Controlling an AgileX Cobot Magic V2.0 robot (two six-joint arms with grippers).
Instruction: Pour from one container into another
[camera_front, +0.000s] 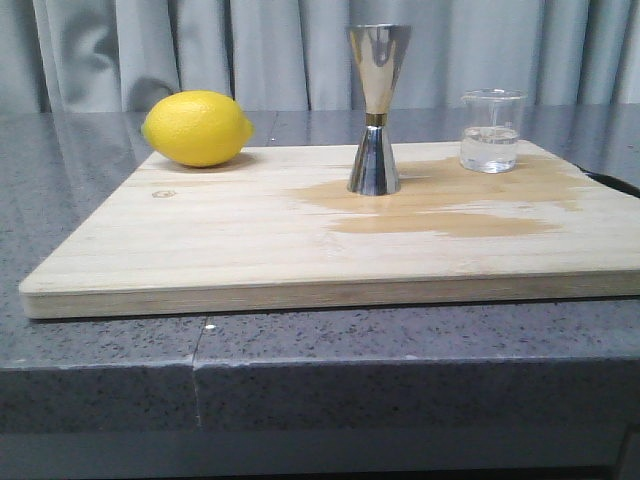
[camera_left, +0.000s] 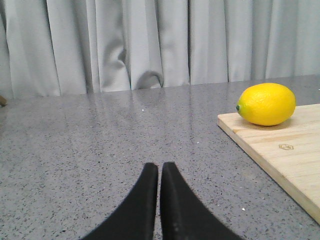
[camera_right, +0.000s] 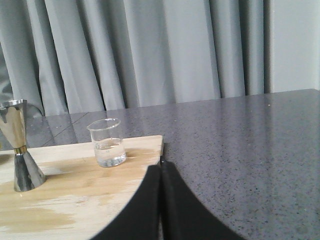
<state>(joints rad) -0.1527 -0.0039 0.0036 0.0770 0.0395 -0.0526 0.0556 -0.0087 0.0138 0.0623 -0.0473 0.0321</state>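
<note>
Small clear glass beaker (camera_front: 491, 131), part-filled: far right on wooden board (camera_front: 200, 240). Tall steel hourglass jigger (camera_front: 377, 110): centre. Left gripper (camera_left: 159, 172), right gripper (camera_right: 160, 172): clenched, empty. Risk: narrow jigger topples, spillage.

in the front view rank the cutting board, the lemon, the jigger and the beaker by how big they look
1. cutting board, by far the largest.
2. lemon and jigger: too close to call, one wide, the other tall and thin.
3. beaker, smallest.
</note>
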